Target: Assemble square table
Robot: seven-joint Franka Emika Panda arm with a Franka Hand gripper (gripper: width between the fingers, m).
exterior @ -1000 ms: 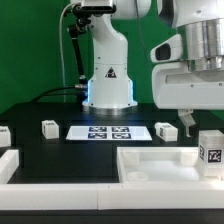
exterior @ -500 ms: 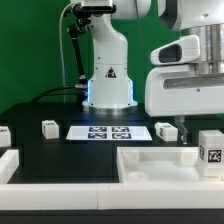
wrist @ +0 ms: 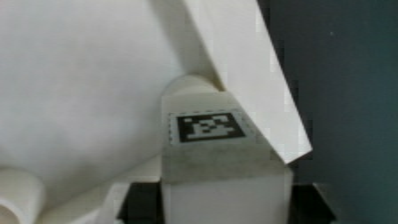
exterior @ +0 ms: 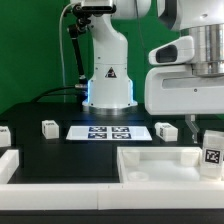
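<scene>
Dark pads (wrist: 143,205) of the gripper (wrist: 214,202) sit on either side of the held leg (wrist: 217,150), so the jaws stand narrow, clamped on that short white piece, whose black-and-white tag faces the wrist camera. Directly beyond the held leg lies the square top (exterior: 150,165), white, with its raised rim running slantwise past the leg's rounded end; whether leg and top touch cannot be told. In the exterior view the held leg hangs a little tilted just under the hand, over the end of the square top that lies below the gripper. Just beside the gripper, toward the exterior view's left, the nearest loose leg (exterior: 165,130) lies on the black table, with the marker board (exterior: 110,131) lying flat next to it. Farther from the gripper on that same side lie the second loose leg (exterior: 48,128) and, well apart at the frame's edge, the third loose leg (exterior: 3,134). A low white rail (exterior: 8,165) borders the table out there, and the robot base (exterior: 108,85) rises behind the marker board
</scene>
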